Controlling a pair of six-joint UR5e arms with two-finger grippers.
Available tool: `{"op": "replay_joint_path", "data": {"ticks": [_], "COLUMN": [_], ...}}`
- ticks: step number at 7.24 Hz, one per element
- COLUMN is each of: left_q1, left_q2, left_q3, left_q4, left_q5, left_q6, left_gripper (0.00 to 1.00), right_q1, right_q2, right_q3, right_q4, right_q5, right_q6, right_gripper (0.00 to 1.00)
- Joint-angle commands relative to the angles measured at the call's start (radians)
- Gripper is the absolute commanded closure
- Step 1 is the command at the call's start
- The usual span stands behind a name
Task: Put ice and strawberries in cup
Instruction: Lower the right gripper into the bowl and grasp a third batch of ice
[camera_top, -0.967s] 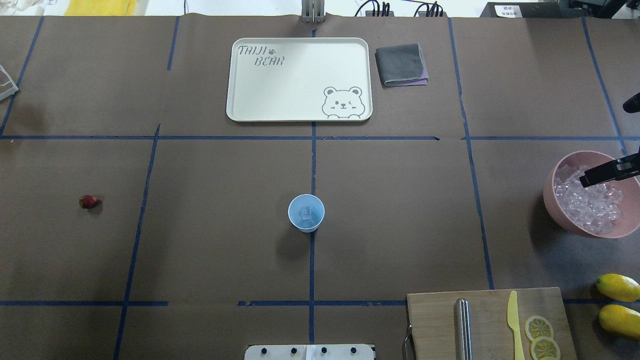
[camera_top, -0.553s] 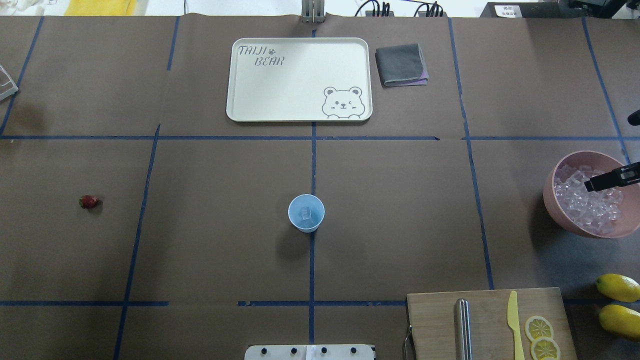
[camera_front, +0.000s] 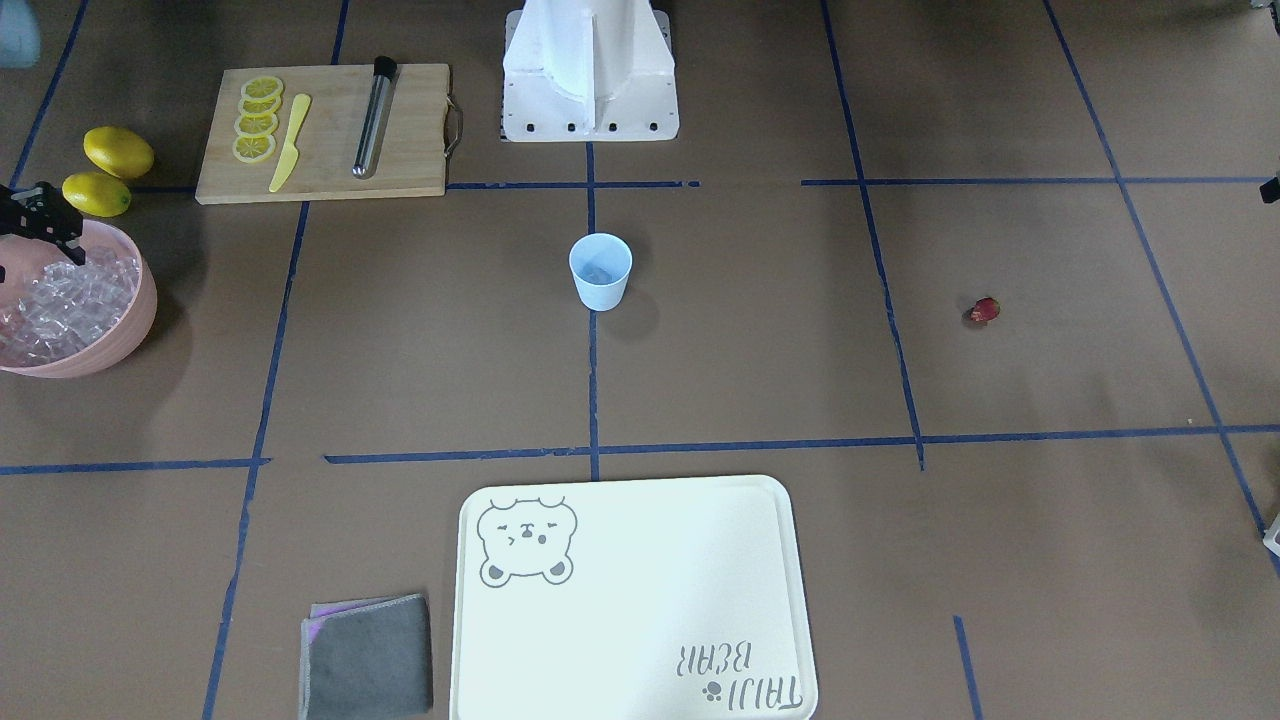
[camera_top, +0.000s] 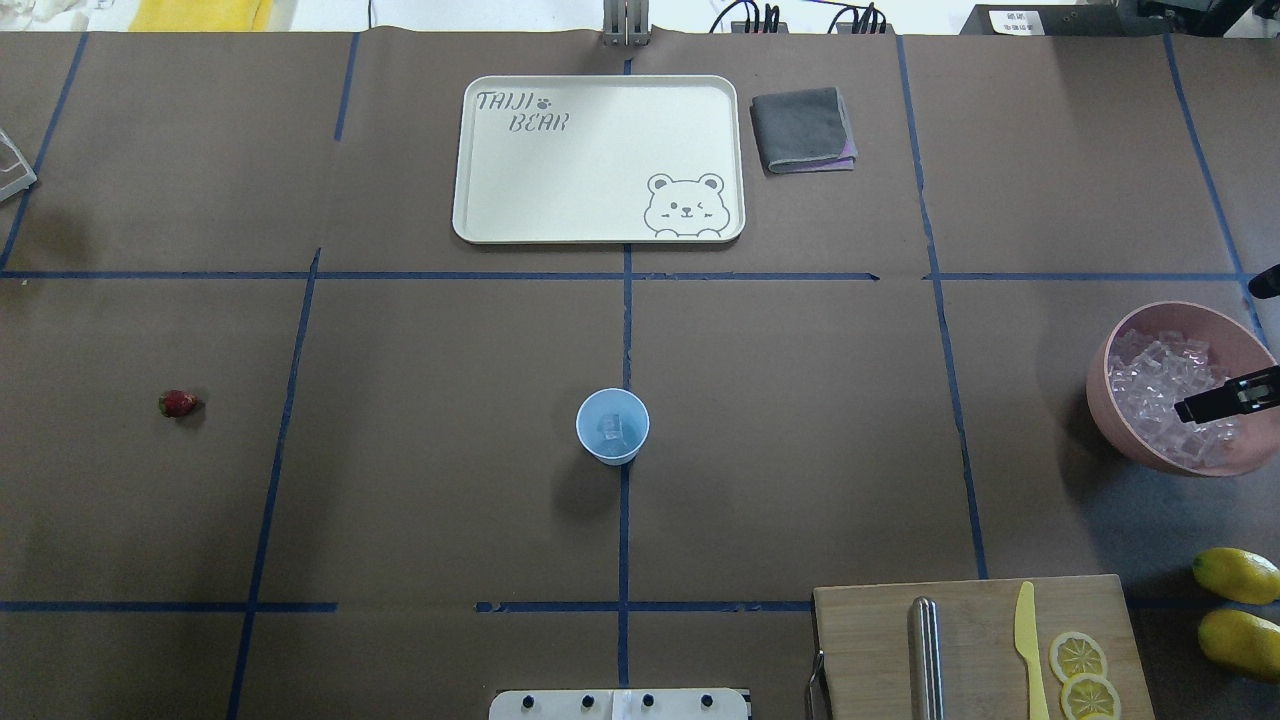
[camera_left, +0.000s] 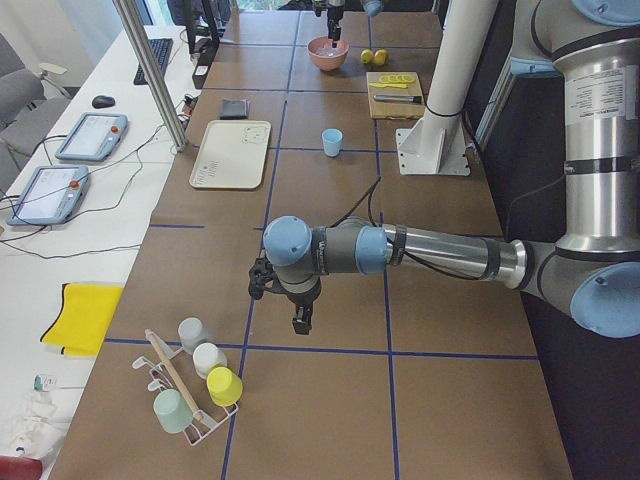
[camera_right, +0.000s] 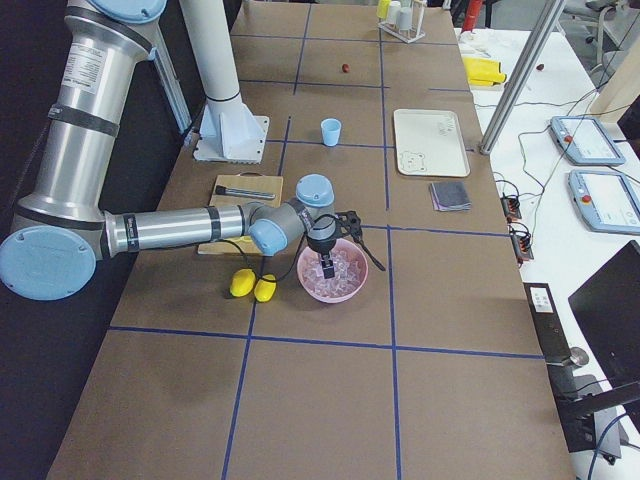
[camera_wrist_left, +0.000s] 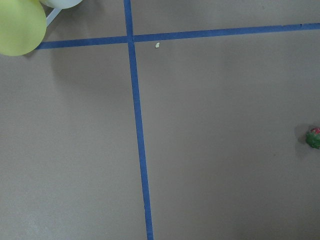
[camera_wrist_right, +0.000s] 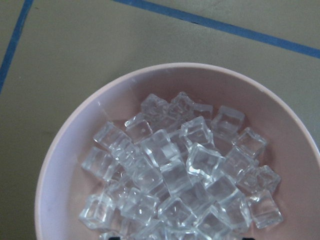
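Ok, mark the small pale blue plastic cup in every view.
Front-facing: small pale blue plastic cup at centre, on the blue tape line.
Overhead: centre, on the same line.
Exterior left: upper middle.
Exterior right: upper middle.
Left wrist: not in it.
Right wrist: not in it.
Shared landmark: the cream rectangular bear-print tray, in all four exterior views.

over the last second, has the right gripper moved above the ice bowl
Yes. Overhead, the right gripper slid from the pink bowl's far half toward its near rim, closer to the robot.
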Motion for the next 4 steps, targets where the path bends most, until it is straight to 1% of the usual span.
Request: {"op": "replay_joint_path", "data": {"ticks": [1,2,3,4], "left_q1": [-0.001,0.001,-0.001,-0.001], "left_q2": [0.0,0.0,0.0,0.0], "left_q3": [0.0,-0.002,0.0,-0.002], "left_q4": [0.0,0.0,0.0,0.0], "left_q5": [0.0,0.0,0.0,0.0], "left_q6": [0.0,0.0,0.0,0.0], "left_gripper": [0.0,0.0,0.0,0.0], "right_q1": [-0.018,-0.019,-0.022,-0.024], "right_q2": [-0.017,-0.02,-0.023,-0.023], "right_q3": [-0.004,-0.004,-0.004,-0.006], "right_q4": [0.001,-0.001,-0.002,-0.004], "right_q5": [-0.001,-0.001,-0.001,-0.001], "right_q6": [0.0,0.0,0.0,0.0], "right_gripper": [0.19,0.23,0.32,0.49]}}
